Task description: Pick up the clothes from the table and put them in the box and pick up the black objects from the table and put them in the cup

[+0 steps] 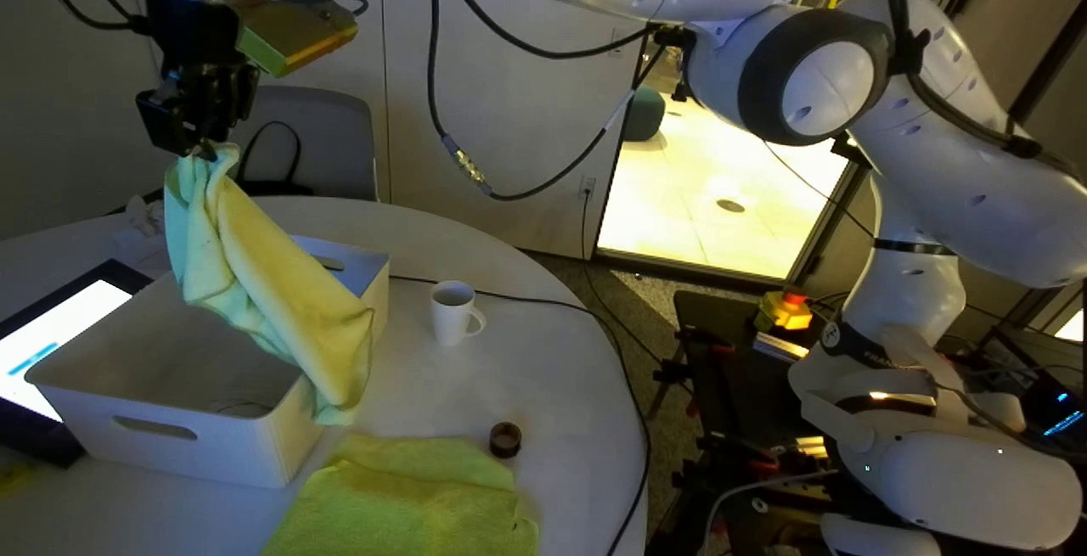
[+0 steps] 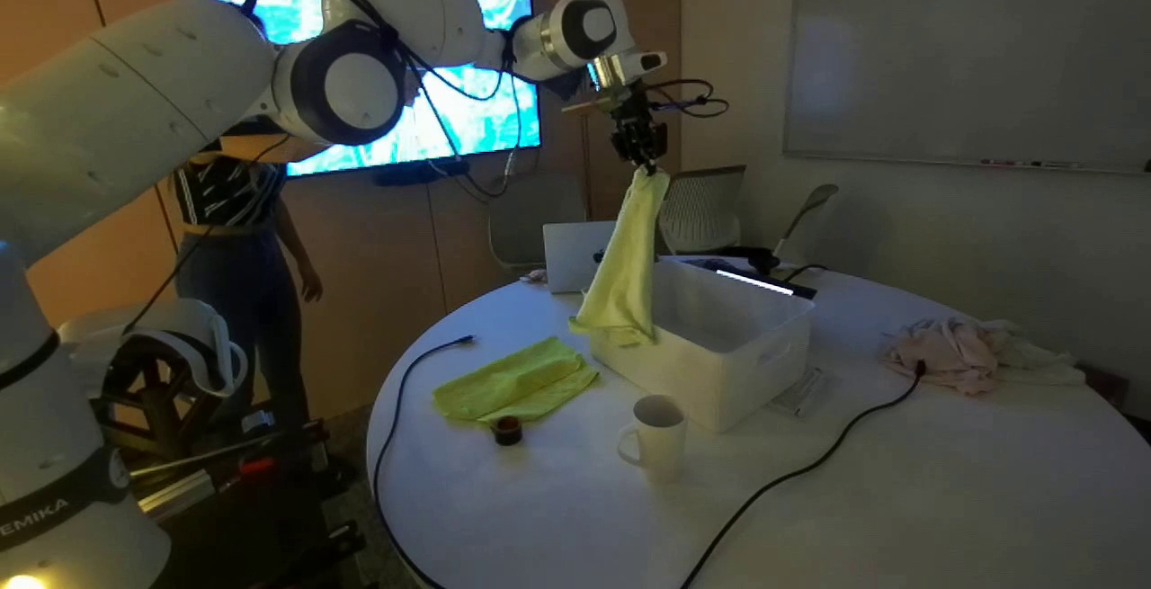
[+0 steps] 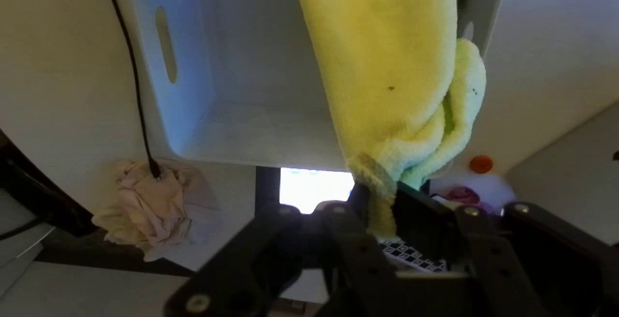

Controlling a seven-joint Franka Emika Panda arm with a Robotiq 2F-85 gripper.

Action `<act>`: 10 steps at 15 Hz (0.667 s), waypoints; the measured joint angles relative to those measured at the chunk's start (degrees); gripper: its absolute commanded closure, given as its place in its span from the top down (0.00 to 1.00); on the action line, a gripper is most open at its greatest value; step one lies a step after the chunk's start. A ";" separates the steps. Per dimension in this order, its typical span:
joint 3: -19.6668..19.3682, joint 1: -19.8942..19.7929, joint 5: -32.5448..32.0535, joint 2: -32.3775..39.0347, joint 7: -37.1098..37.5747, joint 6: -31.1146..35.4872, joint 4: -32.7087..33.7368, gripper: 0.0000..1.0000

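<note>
My gripper [image 2: 649,168] is shut on one of the clothes, a pale yellow-green cloth [image 2: 628,256], and holds it by its top above the table. The cloth [image 3: 382,65] hangs down over part of the white box [image 3: 261,75]; its lower end overlaps the rim in both exterior views, and I cannot tell whether they touch. Another green cloth [image 1: 408,505] lies flat on the round white table [image 1: 560,395] beside the box [image 1: 229,446]. A small dark round object [image 1: 504,440] sits at that cloth's edge. The white cup [image 2: 664,445] stands upright near the box.
A tablet with a lit screen [image 1: 68,335] lies behind the box. Crumpled pinkish fabric [image 2: 958,355] rests at the table's far side, with a black cable [image 2: 809,463] running to it. An open laptop [image 2: 571,256] stands at the back.
</note>
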 measured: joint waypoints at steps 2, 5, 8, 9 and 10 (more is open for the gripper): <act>-1.05 -0.63 -0.01 2.69 2.09 2.23 0.76 0.11; -1.44 -2.11 0.00 6.76 4.02 2.64 0.85 0.11; -1.68 -3.13 0.08 11.08 6.20 3.54 1.09 0.11; -1.89 -3.11 0.08 12.22 7.23 4.41 1.46 0.11; -2.11 -2.94 0.07 13.12 8.27 5.19 1.97 0.11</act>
